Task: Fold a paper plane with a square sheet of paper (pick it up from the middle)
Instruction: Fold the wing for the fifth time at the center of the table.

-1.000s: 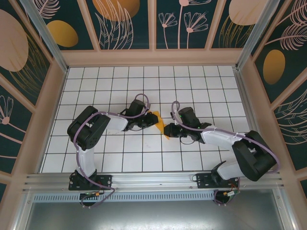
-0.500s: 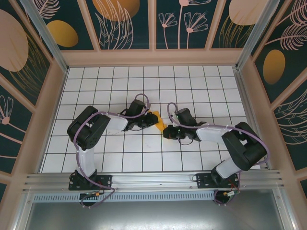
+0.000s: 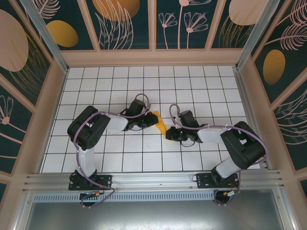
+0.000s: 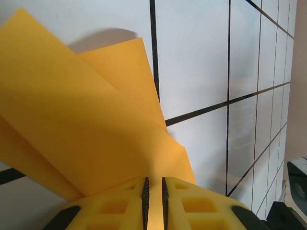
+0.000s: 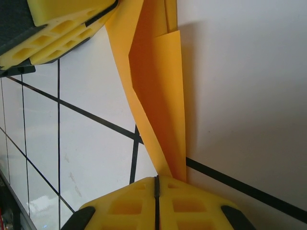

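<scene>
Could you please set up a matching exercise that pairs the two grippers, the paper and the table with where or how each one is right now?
Things:
1. left gripper
2. right gripper
3. folded paper
4. table

Places or states:
A. white tiles with dark grid lines
B. shut on the paper's nearer, right-hand end in the top view
C. orange-yellow, layered, running from one gripper to the other
D. slightly open on the paper's farther, left-hand end in the top view

Pairs: 1-D, 2-B, 3-C, 4-A
</scene>
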### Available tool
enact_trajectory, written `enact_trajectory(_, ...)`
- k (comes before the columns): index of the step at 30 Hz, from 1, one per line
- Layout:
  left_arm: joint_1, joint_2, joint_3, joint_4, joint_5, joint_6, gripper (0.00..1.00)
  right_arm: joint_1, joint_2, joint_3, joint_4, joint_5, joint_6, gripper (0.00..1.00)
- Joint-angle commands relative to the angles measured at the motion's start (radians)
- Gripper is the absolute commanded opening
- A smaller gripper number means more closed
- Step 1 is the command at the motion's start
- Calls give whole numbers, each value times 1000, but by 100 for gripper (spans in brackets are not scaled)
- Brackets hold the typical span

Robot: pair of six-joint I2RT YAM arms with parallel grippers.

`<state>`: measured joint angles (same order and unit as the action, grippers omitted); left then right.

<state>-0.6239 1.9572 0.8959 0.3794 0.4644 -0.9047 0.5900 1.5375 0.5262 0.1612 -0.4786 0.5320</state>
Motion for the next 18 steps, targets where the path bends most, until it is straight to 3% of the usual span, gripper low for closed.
enact_trajectory(1, -10, 126, -29, -132, -113, 46, 19, -21, 18, -45, 9, -13, 14, 10)
enact_trajectory(18, -8, 130, -29, -130, -121, 40, 18, -37, 64, -136, -15, -113, 73, 8)
